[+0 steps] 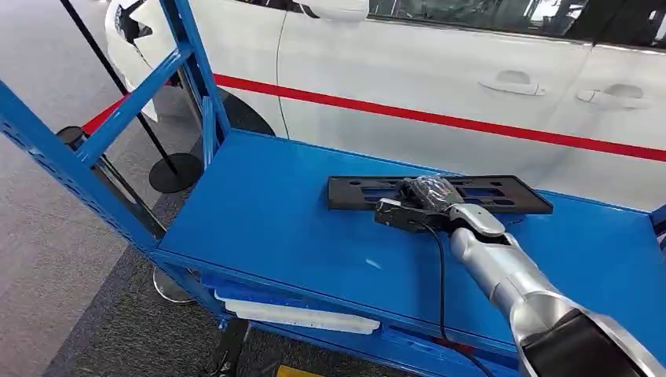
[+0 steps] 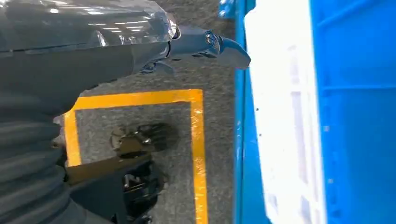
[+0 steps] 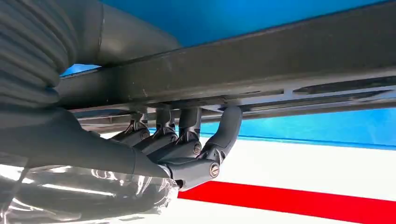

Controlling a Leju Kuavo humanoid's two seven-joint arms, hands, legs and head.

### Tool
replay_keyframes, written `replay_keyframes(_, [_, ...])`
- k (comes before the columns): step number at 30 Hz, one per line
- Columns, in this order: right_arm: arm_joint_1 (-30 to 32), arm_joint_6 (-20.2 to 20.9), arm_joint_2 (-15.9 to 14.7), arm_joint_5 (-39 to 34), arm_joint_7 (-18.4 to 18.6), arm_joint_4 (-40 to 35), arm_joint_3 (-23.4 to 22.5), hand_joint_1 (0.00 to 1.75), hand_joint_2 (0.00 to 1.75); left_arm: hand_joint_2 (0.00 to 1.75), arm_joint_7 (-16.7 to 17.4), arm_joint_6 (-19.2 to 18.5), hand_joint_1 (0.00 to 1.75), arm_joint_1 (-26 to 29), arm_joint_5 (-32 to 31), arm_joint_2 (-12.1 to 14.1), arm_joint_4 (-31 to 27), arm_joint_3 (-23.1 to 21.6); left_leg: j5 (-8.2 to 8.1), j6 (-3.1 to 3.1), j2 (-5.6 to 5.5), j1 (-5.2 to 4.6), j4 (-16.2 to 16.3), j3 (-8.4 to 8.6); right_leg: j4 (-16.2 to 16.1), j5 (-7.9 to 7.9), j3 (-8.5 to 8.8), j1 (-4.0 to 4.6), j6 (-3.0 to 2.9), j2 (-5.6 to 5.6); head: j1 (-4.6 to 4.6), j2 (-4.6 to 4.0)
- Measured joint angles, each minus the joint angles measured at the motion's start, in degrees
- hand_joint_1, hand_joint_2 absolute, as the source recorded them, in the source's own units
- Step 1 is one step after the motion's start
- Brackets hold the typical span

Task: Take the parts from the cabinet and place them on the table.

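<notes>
The robot's right hand (image 1: 425, 196) reached across a blue table (image 1: 267, 212) and rested on a flat black slotted part (image 1: 503, 194) that lay lengthwise on the tabletop; in the right wrist view the dark fingers (image 3: 187, 140) curled around the part's (image 3: 261, 70) long edge, grasping it — the thumb pressed on the opposite face. The silver right arm (image 1: 503, 271) came in from the near side, a black cable running along it. Beyond the fingers, past the far edge of the table, stood a white car (image 1: 440, 71) behind a red barrier belt. The left hand (image 2: 205, 44) hung beside the table's blue frame above grey carpet and a yellow floor marking (image 2: 198, 154); its fingers pointed outward with nothing between them — released. Below the tabletop's near edge sat a white tray-like piece (image 1: 298, 314).
</notes>
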Motion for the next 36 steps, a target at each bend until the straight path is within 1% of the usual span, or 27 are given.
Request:
replay_keyframes(6, [-0.1, 0.2, -0.5, 0.0, -0.1, 0.0, -0.1, 1.75, 1.75, 1.75, 1.0, -0.1, 0.0, 0.2, -0.9, 0.0, 0.0, -0.1, 0.01, 0.01, -0.01, 0.0, 0.0, 0.0, 0.0, 0.0, 0.02, 0.0, 0.0, -0.01, 0.0, 0.0])
replay_keyframes(16, [-0.1, 0.2, -0.7, 0.0, -0.1, -0.1, -0.1, 1.75, 1.75, 1.75, 1.1, -0.1, 0.0, 0.2, -0.9, 0.0, 0.0, -0.4, 0.01, 0.01, -0.01, 0.0, 0.0, 0.0, 0.0, 0.0, 0.02, 0.0, 0.0, -0.01, 0.0, 0.0])
replay_keyframes(20, [-0.2, -1.2, -0.8, -0.7, -0.6, -0.2, -0.3, 1.75, 1.75, 1.75, 1.9, 0.2, 0.0, 0.5, -1.0, 0.0, 0.0, -0.9, 0.01, 0.01, -0.01, 0.0, 0.0, 0.0, 0.0, 0.0, 0.06, 0.0, 0.0, -0.01, 0.0, 0.0])
replay_keyframes(22, [-0.5, -2.3, -1.0, -2.2, -1.8, -0.5, -1.0, 1.75, 1.75, 1.75, 2.3, 0.2, 0.0, 0.8, -1.2, 0.0, 0.0, -1.0, 0.02, 0.03, -0.01, -0.01, 0.0, -0.01, 0.0, 0.01, 0.06, 0.0, 0.01, -0.01, 0.0, 0.0])
replay_keyframes(24, [-1.6, -2.5, -1.2, -5.1, -3.9, -1.2, -2.4, 1.75, 1.75, 1.75, 2.8, 0.4, 0.0, 1.2, -1.7, 0.1, 0.0, -1.0, 0.03, 0.04, -0.01, -0.02, 0.0, -0.04, 0.0, 0.02, 0.03, -0.01, 0.02, 0.0, 0.0, 0.0])
replay_keyframes(32, [-6.3, -2.8, -2.0, -15.1, -12.1, -6.3, -10.7, 1.75, 1.75, 1.75, 3.4, 2.1, 0.0, 2.7, -1.7, 0.2, 0.0, -1.0, 0.03, 0.03, 0.03, -0.03, 0.0, -0.05, 0.0, 0.02, -0.02, 0.0, 0.02, 0.0, 0.0, 0.0])
replay_keyframes(34, [-6.4, -2.9, -2.1, -16.8, -13.1, -8.3, -12.2, 1.75, 1.75, 1.75, 4.1, 2.6, 0.0, 3.0, -1.8, 0.2, 0.0, -1.0, 0.03, 0.03, 0.03, -0.02, 0.0, -0.05, 0.0, 0.01, -0.03, 0.01, 0.02, 0.0, 0.0, 0.0])
replay_keyframes(36, [-6.4, -3.3, -2.2, -17.0, -13.2, -9.9, -13.0, 1.75, 1.75, 1.75, 4.5, 2.9, 0.0, 3.2, -1.8, 0.4, 0.0, -1.0, 0.01, 0.01, 0.05, -0.02, 0.0, -0.07, 0.0, 0.01, -0.05, 0.01, 0.01, 0.03, 0.0, 0.0])
